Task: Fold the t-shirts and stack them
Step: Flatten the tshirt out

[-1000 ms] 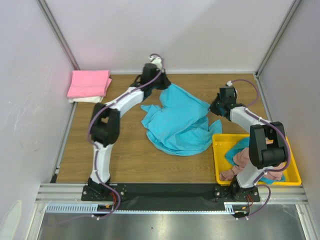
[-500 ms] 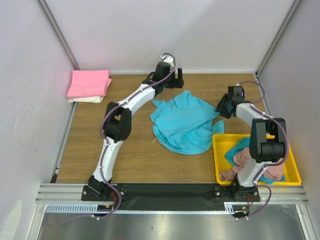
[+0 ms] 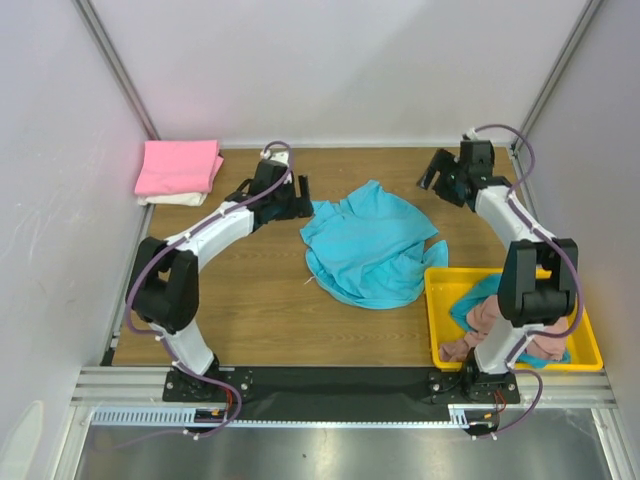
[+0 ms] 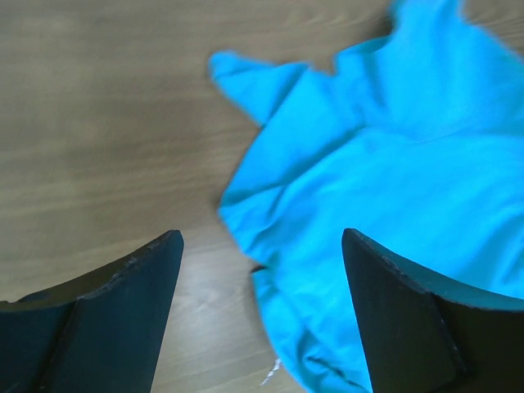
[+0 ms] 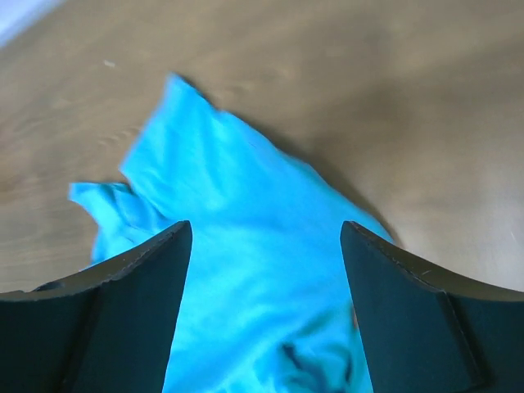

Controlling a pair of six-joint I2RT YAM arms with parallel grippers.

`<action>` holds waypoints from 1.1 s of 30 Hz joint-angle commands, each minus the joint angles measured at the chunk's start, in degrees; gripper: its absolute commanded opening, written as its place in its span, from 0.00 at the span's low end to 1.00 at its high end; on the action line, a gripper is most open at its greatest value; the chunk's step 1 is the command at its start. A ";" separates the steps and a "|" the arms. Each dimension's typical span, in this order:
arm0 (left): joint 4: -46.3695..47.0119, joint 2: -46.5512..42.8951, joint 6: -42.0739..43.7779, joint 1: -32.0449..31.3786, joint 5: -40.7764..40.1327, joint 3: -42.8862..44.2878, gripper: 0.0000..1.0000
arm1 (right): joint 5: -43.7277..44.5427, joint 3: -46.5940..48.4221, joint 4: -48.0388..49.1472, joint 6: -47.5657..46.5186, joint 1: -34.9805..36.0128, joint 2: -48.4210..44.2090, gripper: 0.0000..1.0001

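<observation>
A turquoise t-shirt lies crumpled on the wooden table, held by neither gripper. My left gripper hovers open just off the shirt's left edge; the left wrist view shows the shirt lying under the spread fingers of the gripper. My right gripper stands open near the back right, apart from the cloth. In the right wrist view the gripper has the shirt below it. A folded bright pink t-shirt rests on a cream white one at the back left.
A yellow tray at the front right holds a dusty pink t-shirt and a teal one, partly hidden behind the right arm. Enclosure walls stand on the left, back and right.
Both grippers opened and let go of the turquoise shirt, which settled flatter on the table. The left arm drew back to the left; the right arm swung to the back right.
</observation>
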 commanded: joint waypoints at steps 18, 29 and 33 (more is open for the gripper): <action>3.23 3.72 -2.13 2.47 8.28 -4.79 0.84 | -7.65 31.65 -4.17 -19.49 6.81 30.87 0.73; 2.44 3.72 -1.87 2.38 8.99 -4.61 0.85 | -0.89 29.81 -7.60 -24.15 9.36 33.07 0.61; 2.35 3.98 -2.05 2.47 9.25 -3.99 0.85 | -0.44 29.36 -7.95 -24.59 9.28 33.16 0.51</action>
